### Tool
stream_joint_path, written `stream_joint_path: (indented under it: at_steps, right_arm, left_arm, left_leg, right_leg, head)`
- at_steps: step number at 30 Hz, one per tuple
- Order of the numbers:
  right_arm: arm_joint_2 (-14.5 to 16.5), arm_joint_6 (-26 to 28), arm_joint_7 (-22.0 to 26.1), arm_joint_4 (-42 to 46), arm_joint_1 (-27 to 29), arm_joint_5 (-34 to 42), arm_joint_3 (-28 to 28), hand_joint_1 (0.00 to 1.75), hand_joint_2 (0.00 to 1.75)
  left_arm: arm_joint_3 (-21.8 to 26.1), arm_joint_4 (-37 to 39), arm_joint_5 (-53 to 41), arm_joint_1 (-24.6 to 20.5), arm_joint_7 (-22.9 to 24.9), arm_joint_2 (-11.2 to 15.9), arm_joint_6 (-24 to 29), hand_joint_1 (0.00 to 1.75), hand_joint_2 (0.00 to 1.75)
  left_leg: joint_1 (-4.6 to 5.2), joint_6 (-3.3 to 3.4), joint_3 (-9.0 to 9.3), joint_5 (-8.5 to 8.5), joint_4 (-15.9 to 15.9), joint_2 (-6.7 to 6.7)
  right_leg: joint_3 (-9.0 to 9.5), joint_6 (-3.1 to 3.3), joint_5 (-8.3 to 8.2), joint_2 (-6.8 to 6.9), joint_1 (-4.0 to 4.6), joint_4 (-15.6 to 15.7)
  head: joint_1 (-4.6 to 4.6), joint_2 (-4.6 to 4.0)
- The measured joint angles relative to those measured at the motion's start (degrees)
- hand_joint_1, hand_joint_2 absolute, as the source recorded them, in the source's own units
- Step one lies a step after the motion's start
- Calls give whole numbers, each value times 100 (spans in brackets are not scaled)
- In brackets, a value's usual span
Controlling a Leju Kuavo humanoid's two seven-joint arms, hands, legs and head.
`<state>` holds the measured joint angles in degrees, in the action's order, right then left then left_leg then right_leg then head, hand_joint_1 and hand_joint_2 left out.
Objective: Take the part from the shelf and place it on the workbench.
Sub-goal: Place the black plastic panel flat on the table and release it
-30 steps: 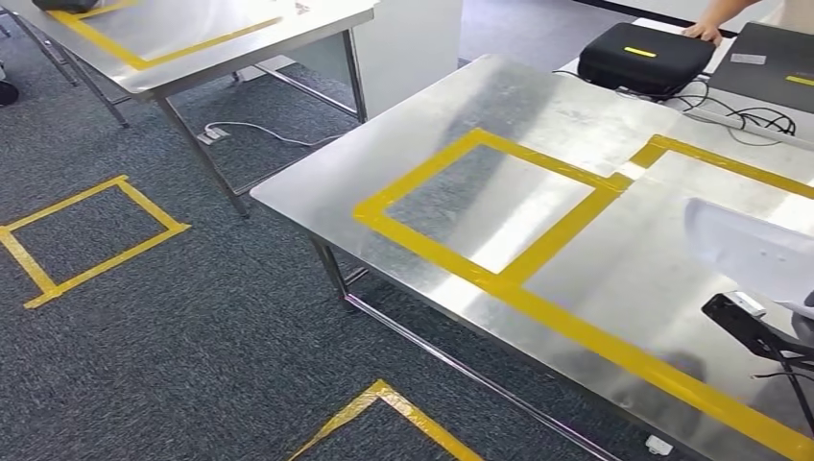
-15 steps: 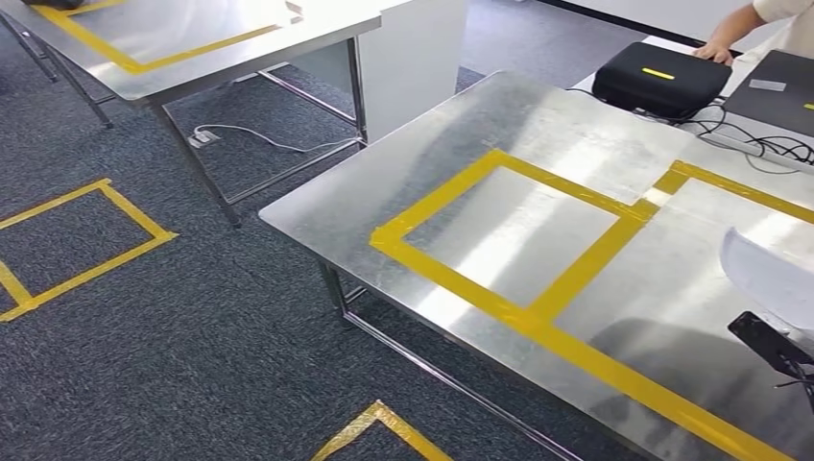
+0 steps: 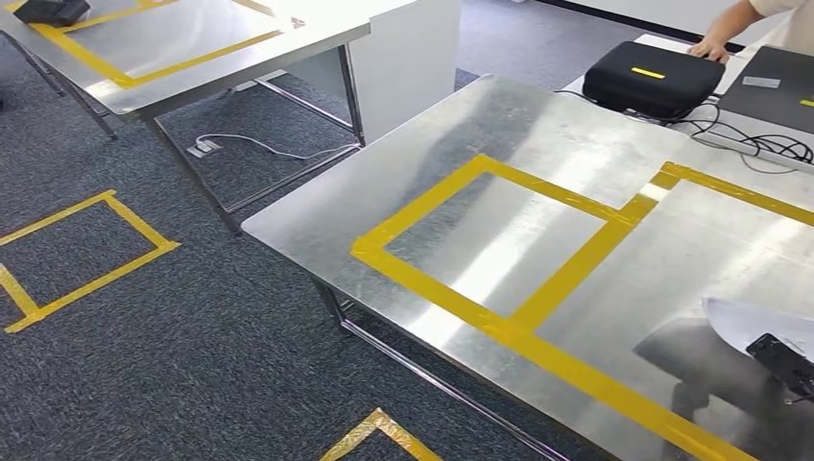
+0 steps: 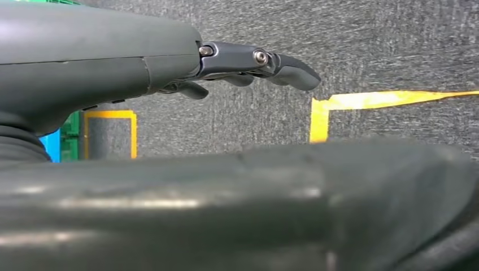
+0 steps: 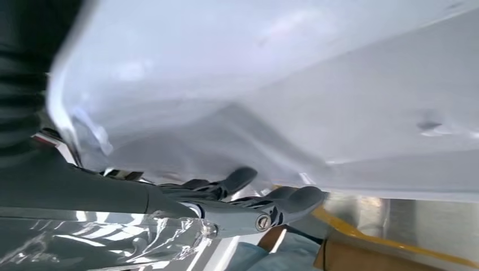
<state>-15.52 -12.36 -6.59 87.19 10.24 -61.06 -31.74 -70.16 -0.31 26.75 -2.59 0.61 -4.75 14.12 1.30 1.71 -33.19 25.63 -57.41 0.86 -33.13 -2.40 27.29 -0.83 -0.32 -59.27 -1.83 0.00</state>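
In the head view a white part (image 3: 754,321) in clear wrap hangs low over the steel workbench (image 3: 518,125) at the bottom right, its dark reflection just beneath it. My right hand (image 3: 789,365) is open below it. The right wrist view has the part (image 5: 254,73) close up, with the hand (image 5: 226,209) under it and the dark fingers (image 5: 285,204) stretched out beside it. My left hand (image 4: 248,65) hangs over the grey carpet with its fingers stretched out, holding nothing.
Yellow tape marks a rectangle (image 3: 499,230) on the workbench. A black case (image 3: 656,69), a laptop (image 3: 778,86) and cables (image 3: 758,130) lie at the far end, where a person's hand (image 3: 707,48) rests. A second steel table (image 3: 192,43) stands at the back left.
The camera has shifted a little. My right hand has come down with the white part, which now sits lower over the workbench, close to its surface.
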Motion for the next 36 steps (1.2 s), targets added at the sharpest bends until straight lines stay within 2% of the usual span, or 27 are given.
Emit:
stream_joint_path:
  at_steps: [3, 5, 12, 16, 21, 24, 27, 31, 36]
  right_arm:
    - [42, 180, 53, 231, 17, 1, 40, 0, 0]
    - [65, 514, 78, 538, 44, 1, 180, 0, 0]
    - [-29, 1762, -179, 1848, -103, -169, 1324, 0, 0]
    - [-155, 1923, -252, 2361, -318, -281, 1948, 0, 0]
    - [-307, 2228, -90, 2711, -539, -462, 2502, 0, 0]
    - [-402, 2142, -263, 2839, -636, -529, 2841, 0, 0]
    - [-508, 1819, -638, 2836, -595, -410, 2931, 0, 0]
    - [-628, 1312, -946, 2633, -336, -126, 2681, 0, 0]
    - [-674, 1168, -931, 2419, -153, -43, 2350, 0, 0]
  left_arm:
    - [0, 0, 53, 2, 8, -7, -6, 0, 0]
    - [0, 0, 100, 3, 19, -14, -6, 0, 0]
    - [0, 0, 199, 5, 46, -67, -1, 0, 0]
    - [0, 0, 229, 4, 44, -79, 2, 0, 0]
    - [0, 0, 260, 20, 19, -87, 19, 0, 0]
    - [0, 0, 284, 8, -7, -93, 34, 0, 0]
    - [0, 0, 324, 17, -24, -95, 36, 0, 0]
    - [-2, 0, 339, 21, -26, -93, 19, 0, 0]
    - [-2, 0, 345, 21, -26, -88, 13, 0, 0]
  left_leg:
    - [-4, -101, 0, -12, 27, 2]
    - [-5, -126, -2, -17, 34, 2]
    - [3, -148, -6, -29, 35, 4]
    - [2, -145, -5, -32, 34, 9]
    - [4, -141, -5, -35, 34, 7]
    - [3, -138, -4, -37, 34, 14]
    - [3, -136, -6, -38, 34, 19]
    - [4, -135, -9, -37, 34, 19]
    - [5, -131, -9, -34, 34, 16]
  right_leg:
    - [-6, 18, -3, 8, 1, -3]
    - [-8, 28, -7, 9, 0, -5]
    - [-6, 36, -21, 11, -3, 0]
    - [2, 31, -31, 19, -4, 14]
    - [5, 27, -41, 15, -6, 22]
    - [7, 27, -41, 24, -8, 29]
    - [8, 27, -41, 29, -8, 34]
    - [12, 26, -42, 29, -8, 41]
    - [11, 25, -42, 24, -10, 45]
  head:
    - [-1, 0]
    - [-2, 0]
    - [-3, 0]
    - [-2, 0]
    - [-2, 0]
    - [-2, 0]
    - [-2, 0]
    - [-3, 0]
    - [-3, 0]
